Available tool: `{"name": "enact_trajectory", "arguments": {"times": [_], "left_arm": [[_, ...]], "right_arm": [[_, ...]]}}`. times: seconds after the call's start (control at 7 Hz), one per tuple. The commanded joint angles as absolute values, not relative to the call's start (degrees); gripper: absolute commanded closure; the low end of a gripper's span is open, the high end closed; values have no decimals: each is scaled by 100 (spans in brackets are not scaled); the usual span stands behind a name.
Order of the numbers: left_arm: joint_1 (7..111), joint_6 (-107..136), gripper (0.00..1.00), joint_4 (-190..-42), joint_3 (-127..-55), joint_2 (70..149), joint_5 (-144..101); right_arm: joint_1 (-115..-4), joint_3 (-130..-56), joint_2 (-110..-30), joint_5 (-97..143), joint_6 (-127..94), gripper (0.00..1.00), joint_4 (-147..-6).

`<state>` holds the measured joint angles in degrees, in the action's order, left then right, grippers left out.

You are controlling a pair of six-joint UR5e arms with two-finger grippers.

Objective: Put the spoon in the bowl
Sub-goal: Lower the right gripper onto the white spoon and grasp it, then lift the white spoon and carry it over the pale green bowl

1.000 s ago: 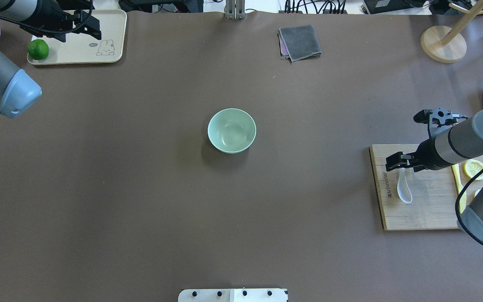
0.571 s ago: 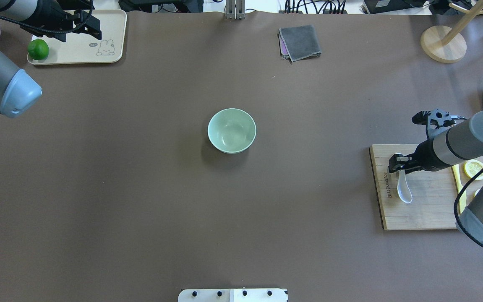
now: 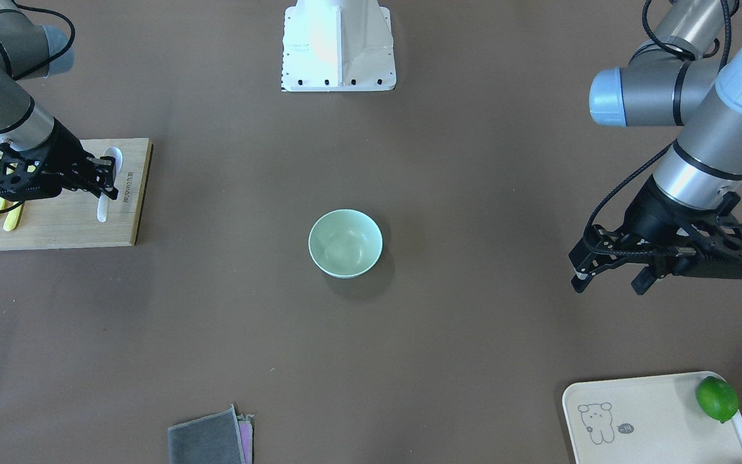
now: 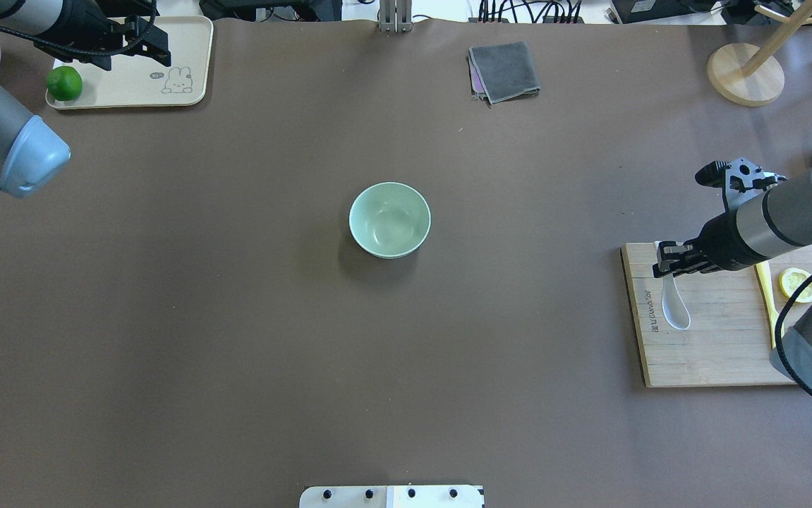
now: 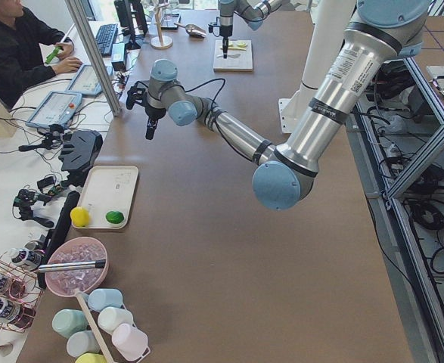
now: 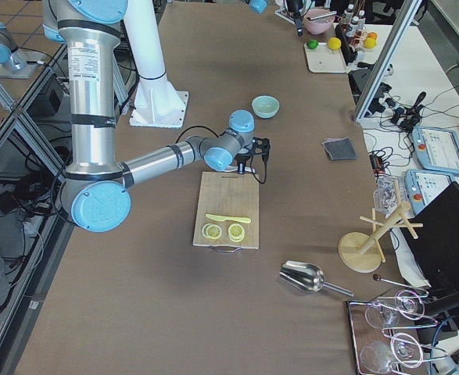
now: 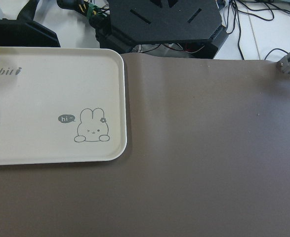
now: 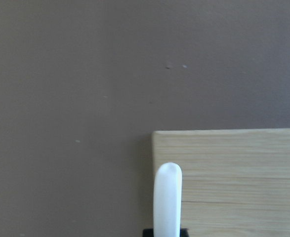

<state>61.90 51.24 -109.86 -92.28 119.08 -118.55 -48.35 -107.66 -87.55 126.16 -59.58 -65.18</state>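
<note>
In the overhead view the right gripper (image 4: 662,259), at the right edge of the frame, now sits a little higher in the picture than one second ago, and the spoon (image 4: 676,316) has shifted upward together with it over the wooden cutting board (image 4: 716,353). Because the spoon follows the claw, I judge that the claw is clenched on the spoon's handle and that the pick-up is starting; the wrist camera also shows the white handle coming out from between the fingers. Whether the scoop is already free of the board I cannot tell from these views. The bowl (image 4: 389,219) has not moved: it stands empty in the middle of the frame, well apart from the spoon, so the whole carry toward the centre is not yet done. The left gripper (image 3: 607,287), at the right side of the front-facing view, has its fingers spread and holds nothing; it hangs above the table near the cream tray (image 7: 46,148) and has not changed place. About writing: the board carries a line of dark letters along its edge nearest the bowl, but they are too small to read surely. On the tray a little rabbit drawing (image 7: 91,129) has a speech bubble that says "hi", and another word at the left edge is cut off.
</note>
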Motion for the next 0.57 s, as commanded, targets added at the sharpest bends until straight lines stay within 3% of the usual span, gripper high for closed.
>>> {"name": "enact_trajectory", "arguments": {"times": [0.0,0.14,0.43], "left_arm": [[6205,5124,2,-11082,-9141,11900,-11856],[6214,5133,2,-11257,-8984,11900,-11865],[6258,5133,2,-11373,-8790,11900,-11865]], "right_arm": [[-4879,-10838,-7059,12754,-6552,100,-8026],[-4869,-10419,-6092,12518,-6626,100,-8546],[-4869,-8902,-4664,12236,-6766,100,-8535]]}}
